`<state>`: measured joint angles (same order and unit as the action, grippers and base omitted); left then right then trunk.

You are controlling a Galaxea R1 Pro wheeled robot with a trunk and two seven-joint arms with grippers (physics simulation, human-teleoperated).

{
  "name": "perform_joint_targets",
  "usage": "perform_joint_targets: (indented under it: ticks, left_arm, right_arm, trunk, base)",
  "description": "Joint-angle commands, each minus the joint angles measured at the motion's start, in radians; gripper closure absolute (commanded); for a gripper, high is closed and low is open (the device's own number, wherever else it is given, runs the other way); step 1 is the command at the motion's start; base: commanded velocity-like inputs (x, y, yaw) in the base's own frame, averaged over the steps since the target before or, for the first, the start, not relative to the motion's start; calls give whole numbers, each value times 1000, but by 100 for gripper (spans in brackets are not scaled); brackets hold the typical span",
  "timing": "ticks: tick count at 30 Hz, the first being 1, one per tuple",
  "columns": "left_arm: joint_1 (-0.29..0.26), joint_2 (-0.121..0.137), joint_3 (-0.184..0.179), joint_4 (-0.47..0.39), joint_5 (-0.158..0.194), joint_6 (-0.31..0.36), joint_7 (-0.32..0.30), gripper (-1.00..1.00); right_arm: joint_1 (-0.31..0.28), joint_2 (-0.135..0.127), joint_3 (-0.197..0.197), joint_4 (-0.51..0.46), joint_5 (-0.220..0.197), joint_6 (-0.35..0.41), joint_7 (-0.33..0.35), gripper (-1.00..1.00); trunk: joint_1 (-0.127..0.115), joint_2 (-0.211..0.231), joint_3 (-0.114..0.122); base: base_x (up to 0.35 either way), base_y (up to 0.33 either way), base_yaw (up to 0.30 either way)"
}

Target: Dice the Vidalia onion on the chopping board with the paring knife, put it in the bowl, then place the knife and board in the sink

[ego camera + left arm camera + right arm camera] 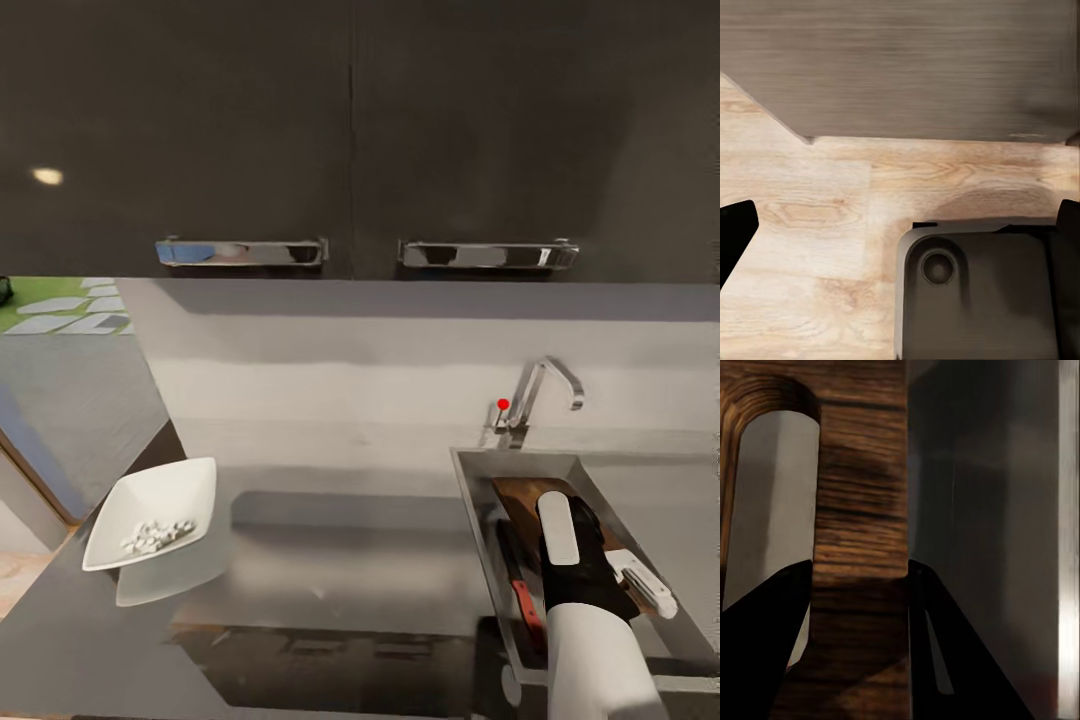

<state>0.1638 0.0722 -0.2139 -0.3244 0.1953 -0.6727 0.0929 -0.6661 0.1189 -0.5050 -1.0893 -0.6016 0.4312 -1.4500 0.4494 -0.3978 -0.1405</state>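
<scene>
1. At the lower left of the head view, the bowl (pixel 155 525) sits on the countertop (pixel 380 580) near its left end, with a small heap of pale diced onion (pixel 155 537) inside (the pieces lie toward the bowl's front).
2. Across the top of the frame hang 2 dark wall cabinets (pixel 350 130), each with a chrome handle along its lower edge.
3. The middle of the countertop is glossy and mirrors the bowl and the cabinets.
4. Right of centre, the tap (pixel 540 390) with its red knob (pixel 503 404) stands behind the sink (pixel 475 500), which fills the lower right of the frame.
5. Inside the sink, the knife (pixel 522 590) lies along the left wall, red handle toward the viewer, dark blade pointing away.
6. Just right of it the board (pixel 515 497) lies in the basin, largely hidden under the right arm.
7. The right gripper (pixel 600 555) reaches down into the sink over the board; in the right wrist view its fingers (pixel 765 652) bracket the strip of wood (pixel 859 532) beside the handle slot (whether they press on it, I cannot tell).
8. The left wrist view shows a wooden floor (pixel 832 247), a dark cabinet front above it and part of the robot's dark base (pixel 975 292); the left fingertips (pixel 735 232) sit at opposite frame edges, spread wide with nothing between them.
</scene>
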Motion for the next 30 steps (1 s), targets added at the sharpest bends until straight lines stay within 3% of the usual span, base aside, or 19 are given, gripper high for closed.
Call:
perform_joint_targets:
  ticks: [1,30]
  left_arm:
    - [0,1,-9,-2,2,-1,10,-100]
    - [0,0,-9,-1,3,-1,9,-100]
  right_arm:
    - [-1,1,-2,-1,-3,11,-4,100]
    - [-1,1,-1,21,2,9,40,100]
  trunk:
    - [1,-2,-3]
    - [1,-2,-49]
  base:
    - [0,-3,-150]
    - [0,0,-14]
